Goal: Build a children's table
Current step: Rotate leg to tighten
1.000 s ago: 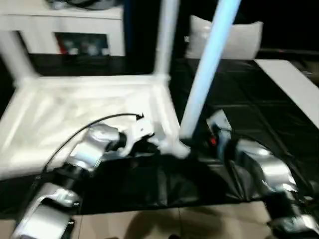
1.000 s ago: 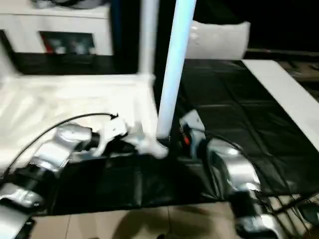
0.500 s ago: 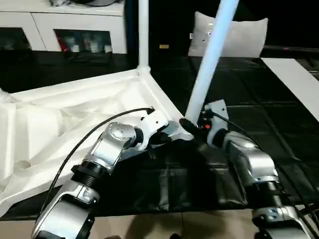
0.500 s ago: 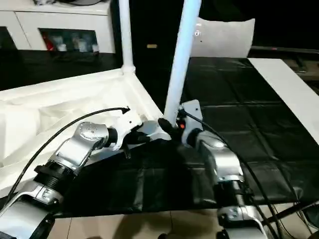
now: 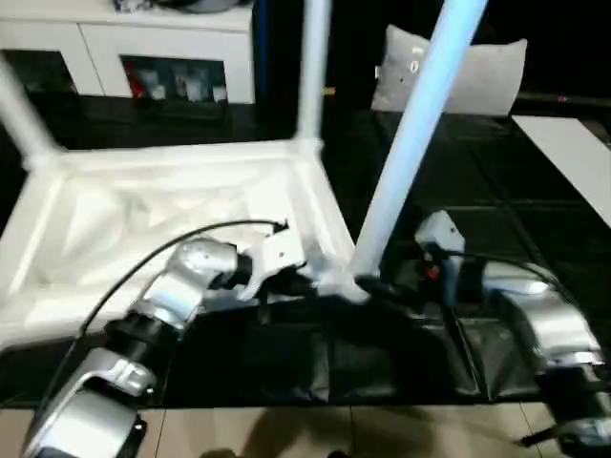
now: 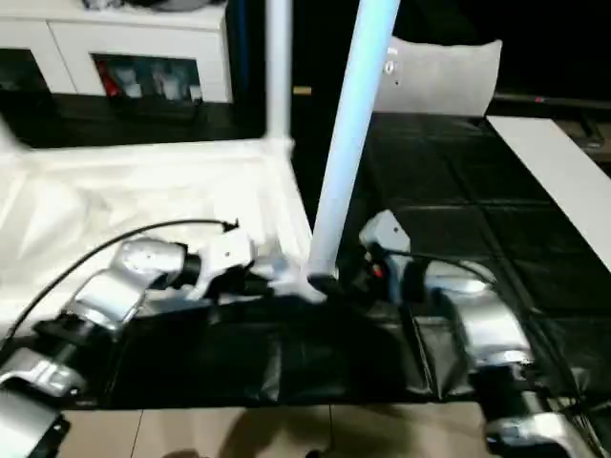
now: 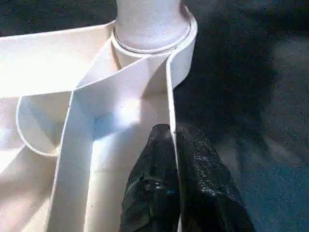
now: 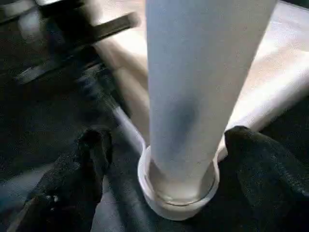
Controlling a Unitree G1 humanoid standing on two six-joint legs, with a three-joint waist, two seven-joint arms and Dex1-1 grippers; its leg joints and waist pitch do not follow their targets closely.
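Now spread wider than before: right gripper (image 8: 159, 159), fingers (image 8: 77, 169) either side of the near leg (image 5: 410, 162). Left gripper (image 7: 175, 145) pinching the upturned children's table (image 5: 172, 205) rim beside that leg's corner socket (image 7: 149, 38) on the black mat (image 5: 477, 191).

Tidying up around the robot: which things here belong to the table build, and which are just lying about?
Job in hand:
- upturned table top
- near leg in its corner socket
- far leg
- left claw, clamped on the rim
- right claw, fingers apart around the near leg

Lying about:
- white cabinet
- grey curved panel
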